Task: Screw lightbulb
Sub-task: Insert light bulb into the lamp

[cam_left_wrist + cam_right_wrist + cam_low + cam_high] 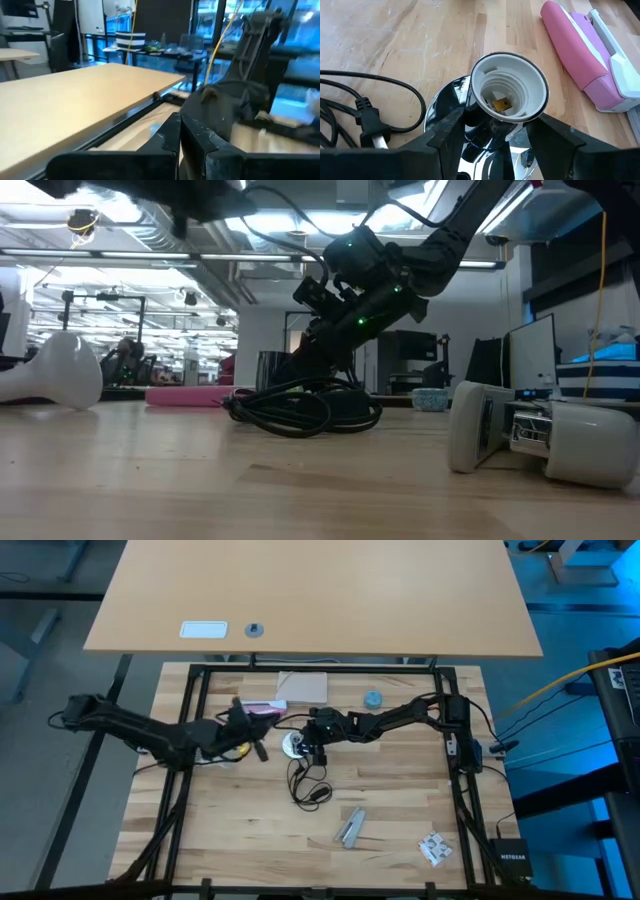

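The silvery socket, with a white threaded collar, stands on its round base on the table, its opening up and empty. My right gripper reaches it from the table's right and is shut on it. The frosted-white lightbulb lies on its side on the table, to the left of the socket. In the high view my left arm mostly covers it. My left gripper is shut and empty. It is raised above the table left of the socket and points nearly level toward the table's right side. My right gripper pinches the socket's dark neck between its two fingers, just below the white collar. One finger is on each side. The fingers slant down from the table's right. The socket stays upright with its base on the table.
The socket's black cord and plug lie coiled on the near side of the socket. A pink-and-white case and a tan pad lie behind it. A blue-grey cap lies to the right. A silvery piece and white bits lie near the front.
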